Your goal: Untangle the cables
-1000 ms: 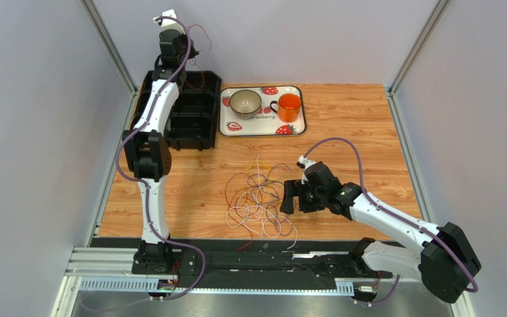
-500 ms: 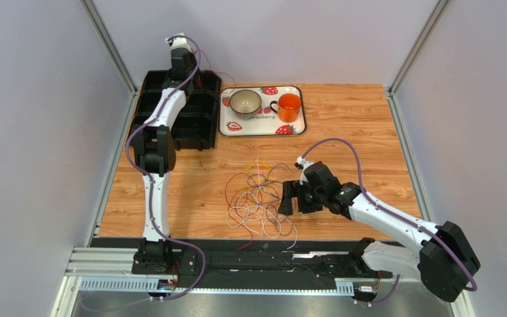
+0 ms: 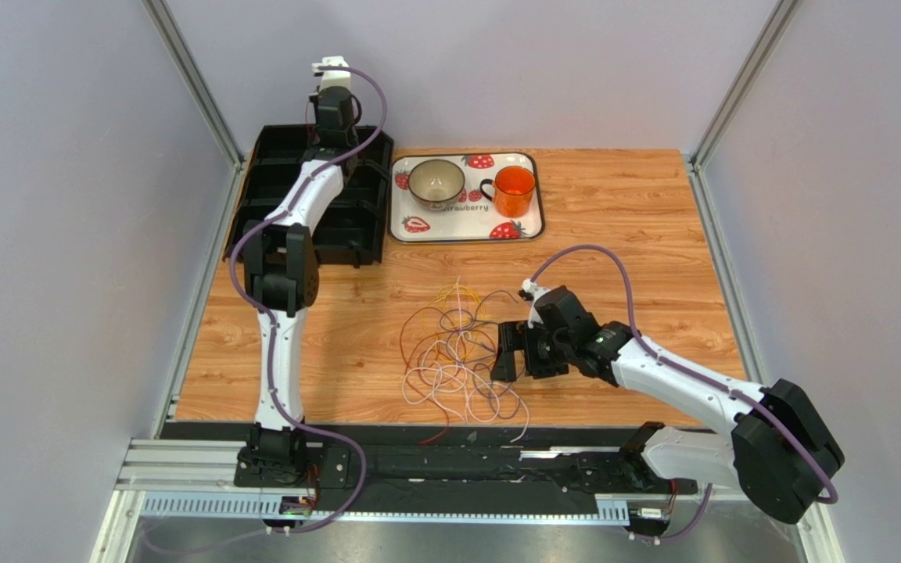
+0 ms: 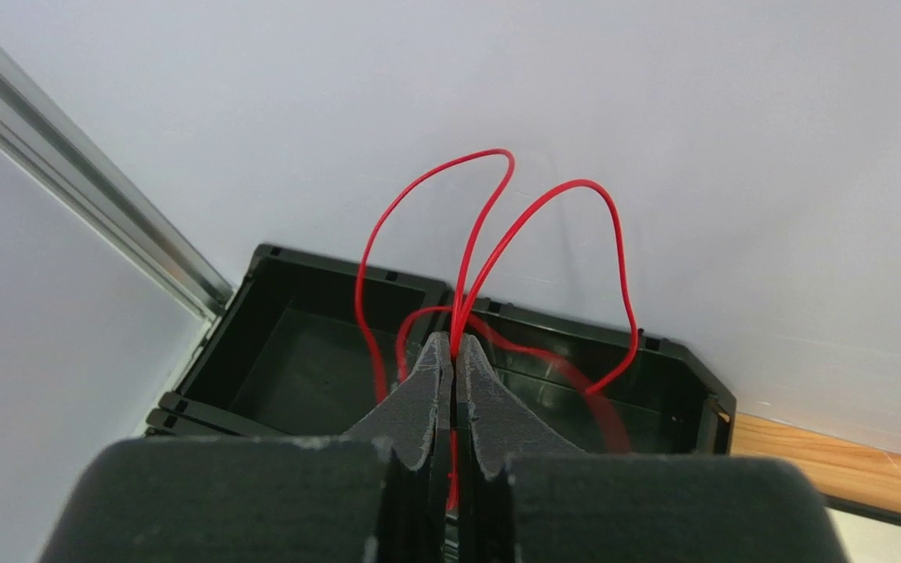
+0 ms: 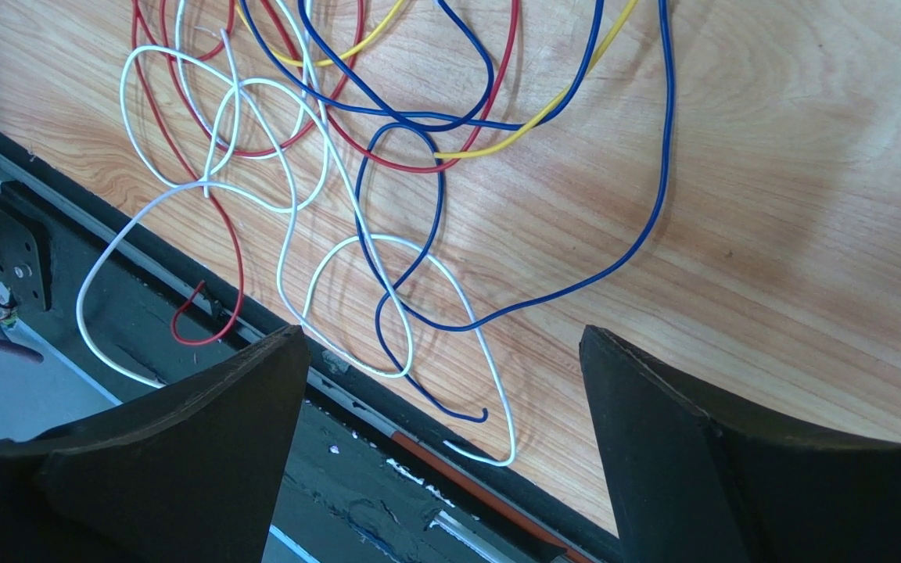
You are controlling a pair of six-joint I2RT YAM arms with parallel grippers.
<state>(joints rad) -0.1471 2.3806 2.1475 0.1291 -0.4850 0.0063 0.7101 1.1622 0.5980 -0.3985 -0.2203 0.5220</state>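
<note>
Overhead: the cables (image 3: 458, 352) lie tangled on the table (image 3: 632, 211), right gripper (image 3: 500, 352) just beside them. Left wrist: left gripper (image 4: 455, 347) pinches a red cable (image 4: 485, 223) tight above the black bin (image 4: 303, 352). Right wrist: jaws spread wide over blue, white, red, yellow strands.

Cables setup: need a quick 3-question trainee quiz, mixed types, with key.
1. True or false: the left gripper is shut on a red cable.
2. The right gripper is: A shut on a blue cable; B open above the tangled cables; C inside the tray.
3. Fill in: the left gripper is above a black ___.
Key: 1 true; 2 B; 3 bin.
</note>
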